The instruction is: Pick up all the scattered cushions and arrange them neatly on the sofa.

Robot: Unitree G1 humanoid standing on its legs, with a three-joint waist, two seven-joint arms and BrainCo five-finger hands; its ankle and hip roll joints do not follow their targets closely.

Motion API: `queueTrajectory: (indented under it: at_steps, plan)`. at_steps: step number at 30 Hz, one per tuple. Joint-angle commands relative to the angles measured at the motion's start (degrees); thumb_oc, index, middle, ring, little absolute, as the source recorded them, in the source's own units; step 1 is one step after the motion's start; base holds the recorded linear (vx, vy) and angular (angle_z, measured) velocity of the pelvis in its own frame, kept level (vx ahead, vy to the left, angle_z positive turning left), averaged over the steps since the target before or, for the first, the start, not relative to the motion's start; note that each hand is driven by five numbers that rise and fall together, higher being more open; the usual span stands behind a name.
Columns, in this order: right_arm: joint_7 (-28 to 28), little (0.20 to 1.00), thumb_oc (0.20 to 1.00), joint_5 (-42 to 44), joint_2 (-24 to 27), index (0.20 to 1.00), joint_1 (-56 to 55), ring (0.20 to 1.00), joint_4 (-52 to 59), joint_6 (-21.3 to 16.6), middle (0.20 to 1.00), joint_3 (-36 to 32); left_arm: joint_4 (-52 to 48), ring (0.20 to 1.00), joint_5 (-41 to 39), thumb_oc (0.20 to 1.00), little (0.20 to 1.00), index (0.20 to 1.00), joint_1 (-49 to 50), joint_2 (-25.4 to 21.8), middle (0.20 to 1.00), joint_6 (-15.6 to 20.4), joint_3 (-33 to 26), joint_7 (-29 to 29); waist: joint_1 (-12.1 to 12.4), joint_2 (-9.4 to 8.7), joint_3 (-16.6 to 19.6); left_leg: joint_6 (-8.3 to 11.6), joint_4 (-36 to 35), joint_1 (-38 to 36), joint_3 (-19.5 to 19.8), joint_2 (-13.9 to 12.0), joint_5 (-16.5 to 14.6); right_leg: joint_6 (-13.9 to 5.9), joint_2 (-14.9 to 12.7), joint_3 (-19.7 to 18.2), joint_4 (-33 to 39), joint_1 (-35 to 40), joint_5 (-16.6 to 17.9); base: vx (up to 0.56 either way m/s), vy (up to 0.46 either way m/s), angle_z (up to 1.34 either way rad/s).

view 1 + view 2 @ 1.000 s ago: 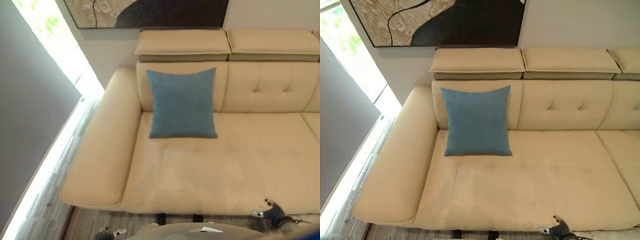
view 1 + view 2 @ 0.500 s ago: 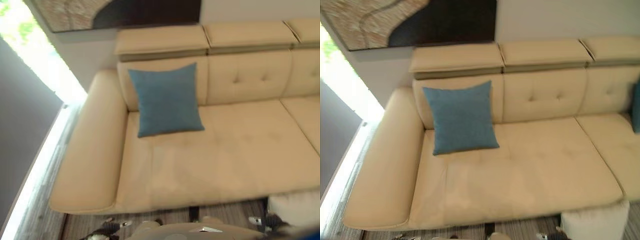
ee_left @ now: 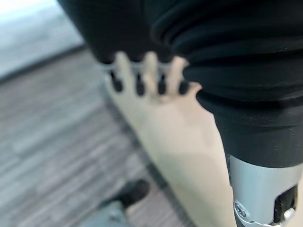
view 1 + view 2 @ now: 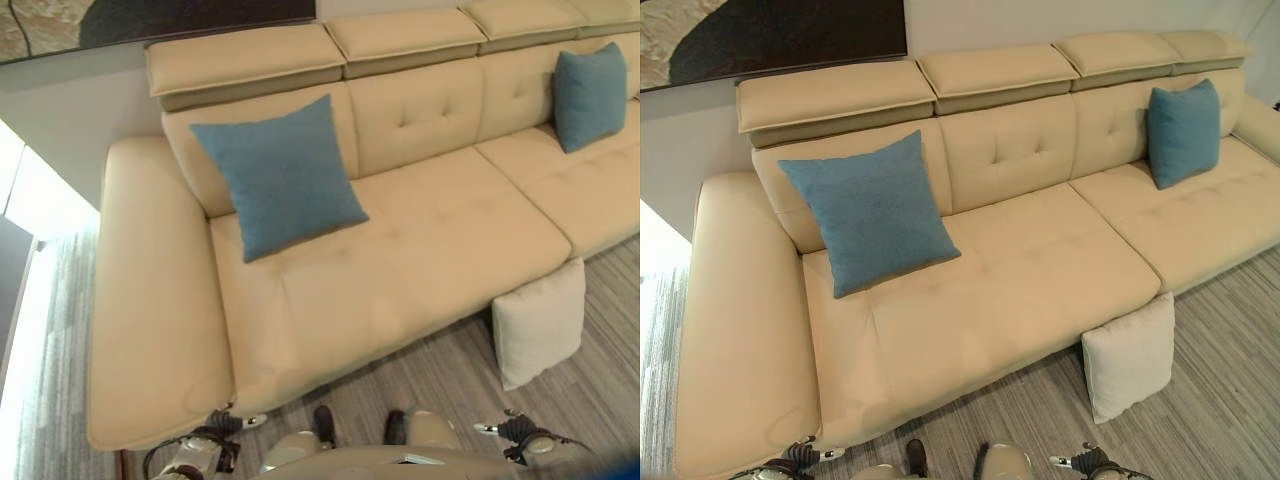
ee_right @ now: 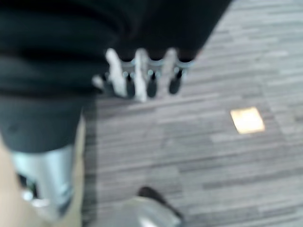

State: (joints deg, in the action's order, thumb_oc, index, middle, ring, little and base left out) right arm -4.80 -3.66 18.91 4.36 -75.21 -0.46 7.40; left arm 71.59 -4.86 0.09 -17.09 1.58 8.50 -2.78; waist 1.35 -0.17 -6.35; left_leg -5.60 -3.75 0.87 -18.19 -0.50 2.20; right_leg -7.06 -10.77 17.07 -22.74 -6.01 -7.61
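Observation:
A blue cushion [image 4: 280, 175] leans upright against the backrest at the left end of the cream sofa [image 4: 430, 240]. A second blue cushion [image 4: 590, 95] stands against the backrest further right. On the floor, a cream cushion [image 4: 540, 325] leans against the sofa's front edge. My left hand [image 4: 215, 440] hangs low by the sofa's left front corner, its fingers [image 3: 142, 78] straight and empty. My right hand [image 4: 515, 432] hangs low in front of the cream cushion, well short of it. Its fingers [image 5: 142, 73] are relaxed over the floor and hold nothing.
A dark and beige framed picture [image 4: 150, 15] hangs on the wall behind the sofa. Grey striped flooring [image 4: 450, 370] runs along the sofa front. A bright window strip [image 4: 20, 200] lies at the far left. A pale square patch [image 5: 247, 119] marks the floor.
The camera has swung to the right and pulled back, bringing the second blue cushion and the cream floor cushion into sight. Both hands stay low and empty.

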Motion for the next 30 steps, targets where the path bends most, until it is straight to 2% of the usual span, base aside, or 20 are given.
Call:
queueTrajectory:
  at_steps: [1, 3, 8, 9, 10, 11, 12, 13, 15, 17, 18, 19, 22, 23, 24, 25, 26, 27, 29, 30]
  plan:
    - [-0.9, 1.000, 1.000, -0.8, 1.2, 1.000, 0.1, 1.000, -0.6, 0.0, 1.000, 1.3, 1.9, 1.000, 2.6, 1.000, 1.000, 1.000, -2.5, -0.9, 1.000, 0.3, -1.8, -0.3, 2.9, -1.47, 2.4, 4.68, 3.2, 1.5, 9.9, 0.3, -1.9, -0.05, 1.5, 2.3, 15.1, 5.5, 6.8, -0.12, -0.199, -0.78]
    - [-1.2, 1.000, 1.000, 0.4, 0.7, 1.000, 0.2, 1.000, -0.3, -0.1, 1.000, 1.5, 1.9, 1.000, 3.1, 1.000, 1.000, 1.000, -3.3, -0.5, 1.000, 0.4, -1.2, -0.5, 1.8, -2.69, 2.4, 6.14, 4.7, 2.3, 8.8, -1.0, -1.4, 0.28, 4.3, -1.0, 19.3, 5.2, 6.9, -0.09, -0.235, -0.95]
    - [-1.1, 1.000, 1.000, 1.8, 0.6, 1.000, -0.8, 1.000, -0.6, -0.1, 1.000, 0.9, 1.5, 1.000, 3.8, 1.000, 1.000, 1.000, -4.5, 0.0, 1.000, 0.2, 0.2, -0.4, 0.3, -3.55, 2.3, 6.89, 6.2, 2.3, 8.8, -1.8, -1.6, 0.97, 6.3, -2.3, 22.8, 6.3, 7.8, -0.05, -0.131, -0.20]
    - [-1.1, 1.000, 1.000, 1.9, 0.5, 1.000, -1.0, 1.000, -0.7, -0.1, 1.000, 1.0, 1.2, 1.000, 3.6, 1.000, 1.000, 1.000, -4.6, 0.2, 1.000, 0.3, 0.5, -0.5, 0.5, -3.74, 2.2, 7.01, 7.3, 2.6, 10.5, -1.7, -1.9, 1.24, 6.5, -3.3, 23.1, 6.3, 7.9, -0.06, -0.029, -0.33]
    - [-1.1, 1.000, 1.000, 2.1, 0.5, 1.000, -1.2, 1.000, -0.9, 0.0, 1.000, 1.2, 0.8, 1.000, 3.4, 1.000, 1.000, 1.000, -4.9, 0.6, 1.000, 0.4, 1.1, -0.5, 1.0, -4.03, 1.8, 7.33, 8.7, 3.4, 14.3, -1.0, -2.2, 1.51, 6.6, -4.5, 23.2, 6.0, 8.0, -0.10, -0.046, -0.43]
    - [-1.0, 1.000, 1.000, 2.2, 0.6, 1.000, -1.1, 1.000, -1.2, 0.0, 1.000, 1.6, 0.5, 1.000, 2.5, 1.000, 1.000, 1.000, -5.0, 1.1, 1.000, 0.7, 1.6, -0.5, 2.3, -4.47, 1.1, 7.61, 9.9, 3.9, 22.6, 1.5, -3.3, 1.81, 7.1, -7.0, 23.2, 5.5, 8.7, -0.08, -0.028, -0.43]
    - [-1.0, 1.000, 1.000, 2.2, 0.6, 1.000, -1.1, 1.000, -1.2, 0.0, 1.000, 1.6, 0.5, 1.000, 2.5, 1.000, 1.000, 1.000, -5.0, 1.1, 1.000, 0.7, 1.6, -0.5, 2.2, -4.51, 1.3, 7.60, 9.8, 4.1, 22.6, 1.6, -3.2, 1.79, 7.1, -6.9, 23.2, 5.4, 8.8, -0.05, -0.022, -0.65]
    - [-0.9, 1.000, 1.000, 2.1, 0.6, 1.000, -1.3, 1.000, -1.6, 0.0, 1.000, 1.5, 0.5, 1.000, 2.1, 1.000, 1.000, 1.000, -5.0, 1.5, 1.000, 0.8, 1.6, -0.6, 2.6, -4.63, 1.3, 7.58, 9.8, 4.0, 25.9, 2.5, -3.7, 1.59, 7.3, -8.3, 23.7, 5.3, 9.3, -0.03, 0.017, -1.25]
    - [-0.9, 1.000, 1.000, 1.8, 0.8, 1.000, -1.6, 1.000, -2.1, 0.2, 1.000, 1.4, 0.6, 1.000, 2.0, 1.000, 1.000, 1.000, -4.8, 2.1, 1.000, 0.9, 1.7, -0.6, 2.7, -4.31, 1.5, 7.46, 9.4, 3.8, 27.9, 3.5, -4.1, 1.04, 7.6, -10.8, 23.8, 4.5, 10.1, -0.03, 0.072, -1.50]
    - [-1.0, 1.000, 1.000, 1.4, 0.7, 1.000, -1.2, 1.000, -2.0, 0.3, 1.000, 1.5, 1.0, 1.000, 2.1, 1.000, 1.000, 1.000, -4.8, 2.4, 1.000, 0.8, 1.8, -0.6, 2.4, -3.40, 2.1, 6.59, 6.3, 2.0, 26.4, 3.3, -3.9, 0.25, 7.7, -13.3, 23.9, 3.4, 11.4, -0.01, 0.155, -0.91]
    - [-1.0, 1.000, 1.000, 1.4, 0.7, 1.000, -1.2, 1.000, -2.0, 0.3, 1.000, 1.5, 1.0, 1.000, 2.1, 1.000, 1.000, 1.000, -4.8, 2.4, 1.000, 0.8, 1.8, -0.6, 2.5, -3.39, 2.1, 6.58, 6.2, 1.9, 26.3, 3.2, -3.9, 0.24, 7.7, -13.4, 23.8, 3.4, 11.4, -0.07, 0.217, -0.87]
    - [-1.2, 1.000, 1.000, 1.8, 0.4, 1.000, -0.5, 1.000, -1.5, 0.2, 1.000, 1.5, 1.1, 1.000, 2.4, 1.000, 1.000, 1.000, -5.1, 2.2, 1.000, 0.8, 2.1, -0.9, 2.1, -3.09, 1.9, 5.99, 4.7, 1.2, 25.0, 3.5, -3.7, -0.75, 7.5, -15.2, 23.7, 1.6, 12.8, -0.08, 0.170, -1.18]
    - [-1.5, 1.000, 1.000, 1.8, 0.0, 1.000, 0.5, 1.000, -1.0, 0.1, 1.000, 2.0, 1.2, 1.000, 3.1, 1.000, 1.000, 1.000, -5.3, 1.6, 1.000, 1.0, 1.8, -1.3, 2.2, -2.64, 1.5, 5.05, 2.7, 0.1, 21.0, 3.1, -3.3, -2.33, 7.1, -16.0, 22.9, -0.8, 14.4, -0.10, 0.163, -1.34]
    - [-1.6, 1.000, 1.000, 2.2, -0.2, 1.000, 0.9, 1.000, -0.7, 0.0, 1.000, 1.8, 0.9, 1.000, 2.8, 1.000, 1.000, 1.000, -5.3, 1.1, 1.000, 1.1, 1.7, -1.5, 2.1, -2.61, 0.8, 4.88, 2.6, 0.1, 19.7, 2.9, -3.1, -2.71, 6.9, -15.0, 21.4, -2.4, 15.0, -0.15, 0.084, -1.87]
    - [-1.7, 1.000, 1.000, 2.3, -0.3, 1.000, 1.0, 1.000, -0.7, 0.1, 1.000, 1.7, 0.8, 1.000, 2.6, 1.000, 1.000, 1.000, -5.5, 0.7, 1.000, 1.2, 1.5, -1.7, 3.1, -2.37, 0.1, 4.82, 2.7, 0.0, 18.1, 2.2, -3.2, -2.56, 6.0, -10.6, 19.1, -3.1, 14.0, -0.19, 0.053, -1.64]
    - [-1.9, 1.000, 1.000, 1.9, -0.1, 1.000, 0.7, 1.000, -0.8, -0.1, 1.000, 1.7, 0.8, 1.000, 2.4, 1.000, 1.000, 1.000, -5.1, 0.6, 1.000, 1.3, 1.1, -1.6, 4.4, -1.88, -0.3, 4.98, 2.9, 0.3, 16.5, 1.4, -3.3, -2.28, 3.3, -2.4, 18.1, -2.3, 12.7, -0.20, 0.045, -1.12]
    - [-2.0, 1.000, 1.000, 1.4, 0.0, 1.000, 0.4, 1.000, -0.7, -0.2, 1.000, 1.7, 0.6, 1.000, 2.4, 1.000, 1.000, 1.000, -4.7, 0.6, 1.000, 1.3, 0.5, -1.6, 4.9, -1.41, -0.3, 5.01, 3.0, 0.7, 15.4, 0.9, -3.0, -1.48, 1.6, 2.0, 17.0, -1.7, 11.6, -0.18, 0.039, -1.23]
    - [-2.0, 1.000, 1.000, 1.3, 0.2, 1.000, 0.2, 1.000, -0.7, -0.4, 1.000, 1.6, 0.3, 1.000, 2.0, 1.000, 1.000, 1.000, -4.4, 0.5, 1.000, 1.3, -0.1, -1.7, 4.8, -1.17, -0.5, 4.88, 2.8, 0.6, 14.4, 0.5, -2.7, -0.82, 1.5, 2.9, 14.7, -1.5, 10.3, -0.12, 0.012, -1.20]
    - [-1.8, 1.000, 1.000, 1.7, 0.3, 1.000, -0.2, 1.000, -0.7, -0.5, 1.000, 1.2, -0.1, 1.000, 1.6, 1.000, 1.000, 1.000, -4.6, 0.1, 1.000, 1.3, -0.2, -1.6, 4.7, -1.42, -0.3, 4.78, 2.5, 0.1, 13.5, 0.4, -2.4, -0.16, 2.5, 1.9, 13.7, 0.1, 9.0, -0.08, -0.031, -0.69]
    - [-1.9, 1.000, 1.000, 2.0, 0.4, 1.000, -0.4, 1.000, -0.7, -0.4, 1.000, 0.8, 0.0, 1.000, 1.5, 1.000, 1.000, 1.000, -4.8, 0.1, 1.000, 1.3, -0.3, -1.5, 5.0, -1.32, -0.2, 4.82, 2.3, -0.1, 12.6, 0.1, -2.3, -0.15, 1.9, 3.2, 13.3, 1.3, 8.2, -0.06, -0.035, -0.03]
